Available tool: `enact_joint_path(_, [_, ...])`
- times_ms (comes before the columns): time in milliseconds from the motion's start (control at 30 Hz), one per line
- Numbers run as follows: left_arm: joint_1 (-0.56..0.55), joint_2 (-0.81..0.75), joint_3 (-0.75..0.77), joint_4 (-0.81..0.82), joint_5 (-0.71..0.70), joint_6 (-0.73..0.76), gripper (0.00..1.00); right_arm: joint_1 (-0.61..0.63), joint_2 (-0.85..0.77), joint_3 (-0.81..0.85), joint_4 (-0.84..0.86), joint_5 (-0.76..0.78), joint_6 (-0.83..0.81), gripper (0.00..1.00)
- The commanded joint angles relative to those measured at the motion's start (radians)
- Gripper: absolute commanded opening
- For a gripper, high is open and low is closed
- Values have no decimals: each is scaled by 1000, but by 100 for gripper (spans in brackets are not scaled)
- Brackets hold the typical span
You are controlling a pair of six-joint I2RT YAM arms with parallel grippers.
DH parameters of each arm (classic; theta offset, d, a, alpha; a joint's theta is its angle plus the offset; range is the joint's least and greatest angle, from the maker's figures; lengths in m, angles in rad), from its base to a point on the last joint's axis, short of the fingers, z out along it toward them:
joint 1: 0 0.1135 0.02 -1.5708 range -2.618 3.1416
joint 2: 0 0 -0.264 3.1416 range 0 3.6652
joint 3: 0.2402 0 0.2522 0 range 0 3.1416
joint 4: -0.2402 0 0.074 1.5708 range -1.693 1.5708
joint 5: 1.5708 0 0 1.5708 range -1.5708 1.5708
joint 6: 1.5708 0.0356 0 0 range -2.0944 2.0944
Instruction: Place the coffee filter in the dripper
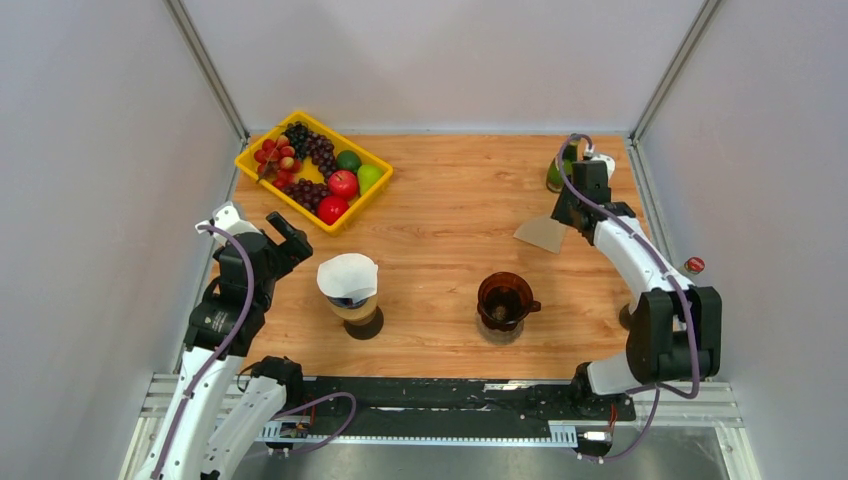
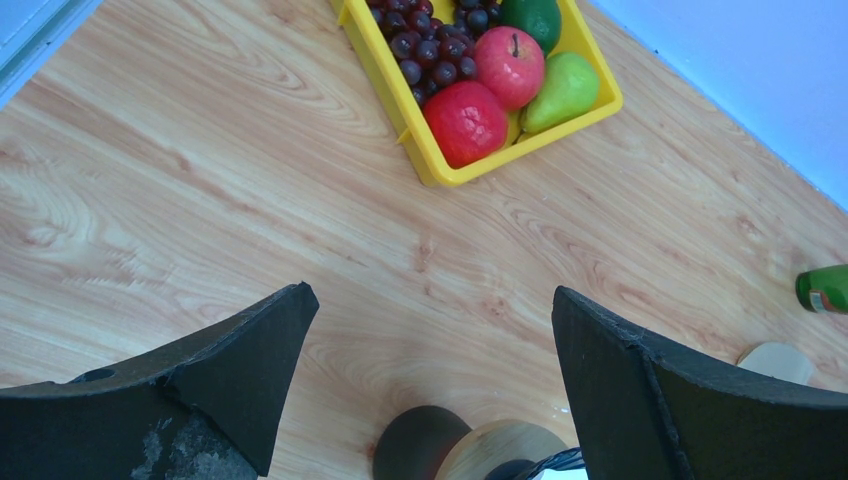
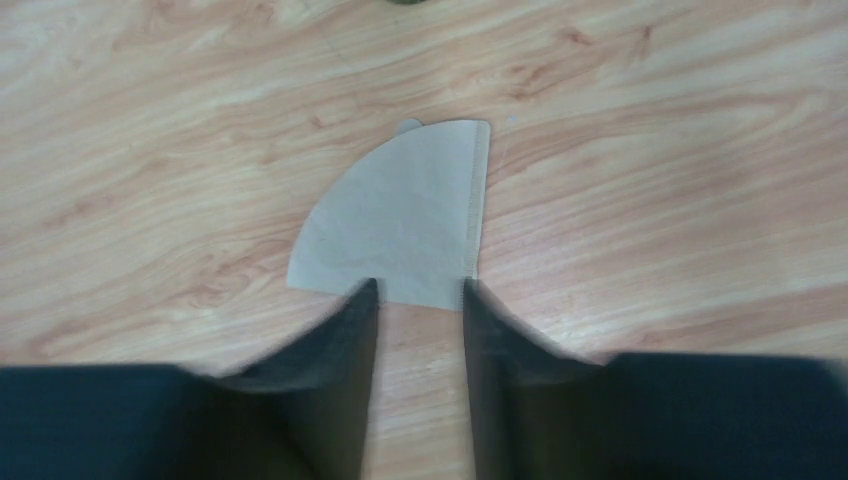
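Left arm (image 1: 225, 310): we are holding it folded back at the left side, wrist raised.
Left pincer (image 2: 430, 300): we are holding the jaws spread wide.
Right arm (image 1: 625, 245): we are stretching it far forward, wrist tipped down.
Right pincer (image 3: 420, 290): we are holding the jaws narrowly parted.

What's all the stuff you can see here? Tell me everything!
table: one, light wood, under everything
tray: one, yellow, far left corner
fruit: a pile, red, green and dark purple, in the tray
paper filter: one, beige, flat on the table, far right
dripper: one, see-through brown, near middle, no filter inside
white filter: one, white, standing open in a tan cup, near left
bottle: one, green, far right corner, partly hidden
left claw: one, black, wide open above the table
right claw: one, black, slightly open, tips well above the table, short of the paper filter
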Motion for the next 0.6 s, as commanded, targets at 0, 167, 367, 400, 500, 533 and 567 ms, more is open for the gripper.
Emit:
enact_joint_path(0, [7,-2,43,4,-2,-3,100,-6,89,18,35,-92,-88,59])
enact_joint_path(167, [6,-4,50,-12,0,1,100,-17,289,119,-4,-95,-107,66])
enact_joint_path(367, [6,-23,54,-37,-19,2,100,-17,421,178,-39,6,-99,65])
enact_joint_path(400, [7,-27,53,-38,-21,2,100,-17,433,177,-39,9,-99,64])
enact_joint_path(500, [6,-30,54,-38,-26,1,100,-17,454,169,-42,0,-88,58])
enact_joint_path(533, [6,-27,54,-38,-26,1,100,-17,458,165,-43,-5,-83,56])
enact_joint_path(567, [6,-28,54,-39,-26,1,100,-18,458,159,-41,-11,-79,53])
